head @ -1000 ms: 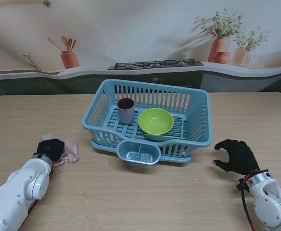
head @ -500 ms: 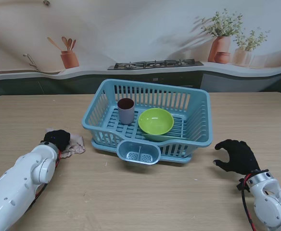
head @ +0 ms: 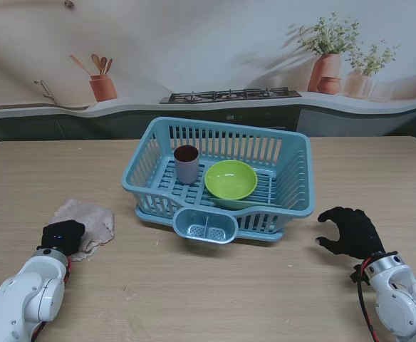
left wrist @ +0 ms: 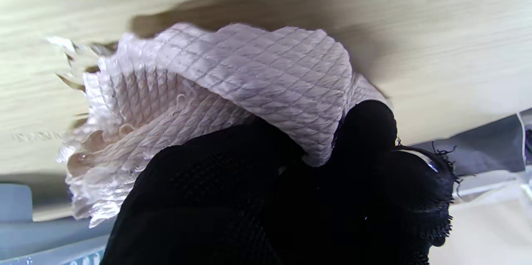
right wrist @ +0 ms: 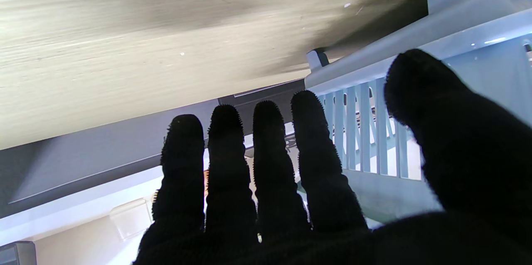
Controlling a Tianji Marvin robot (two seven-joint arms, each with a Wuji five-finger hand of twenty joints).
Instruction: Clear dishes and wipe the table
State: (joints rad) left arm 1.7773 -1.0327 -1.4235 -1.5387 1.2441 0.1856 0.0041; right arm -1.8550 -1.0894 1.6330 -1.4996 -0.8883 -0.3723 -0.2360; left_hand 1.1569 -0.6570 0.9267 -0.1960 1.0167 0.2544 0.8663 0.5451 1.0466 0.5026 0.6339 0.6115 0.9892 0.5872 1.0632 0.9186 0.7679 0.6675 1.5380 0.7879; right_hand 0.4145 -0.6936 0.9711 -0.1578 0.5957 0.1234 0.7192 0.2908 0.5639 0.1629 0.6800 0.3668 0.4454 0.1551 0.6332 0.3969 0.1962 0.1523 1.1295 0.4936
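On the wooden bench point(head: 215, 292) a light blue dish rack point(head: 293, 192) sits in the middle, a little farther from me than both arms. Inside it a grey-purple cup point(head: 186, 164) stands upright on the left part of the rack floor, and a green bowl point(head: 231, 179) leans just beside it to the right, its opening tilted toward me. A small cutlery holder point(head: 205, 226) hangs on the rack's near wall. The left robot hand point(head: 62, 235), in a black glove, rests on the bench well to the left of the rack, on the near edge of a pale pinkish cloth point(head: 87, 217) that lies spread flat, reaching from the hand toward the rack but stopping short of it. In the left wrist view the cloth point(left wrist: 249, 86) is bunched into a quilted fold over the gloved fingers point(left wrist: 370, 127), which are curled into it and grip it against the bench point(left wrist: 436, 28), so the left robot hand point(left wrist: 270, 198) is closed on the cloth. The right robot hand point(head: 350, 231) sits to the right of the rack, near its right front corner yet not touching it, palm toward the bench. In the right wrist view the four fingers point(right wrist: 224, 165) stand straight and side by side with the thumb spread apart, holding nothing, so the right robot hand point(right wrist: 332, 198) is wide and empty, with the slatted wall of the rack point(right wrist: 365, 132) beyond the fingertips. Behind the bench a printed backdrop shows a stove and potted plants.
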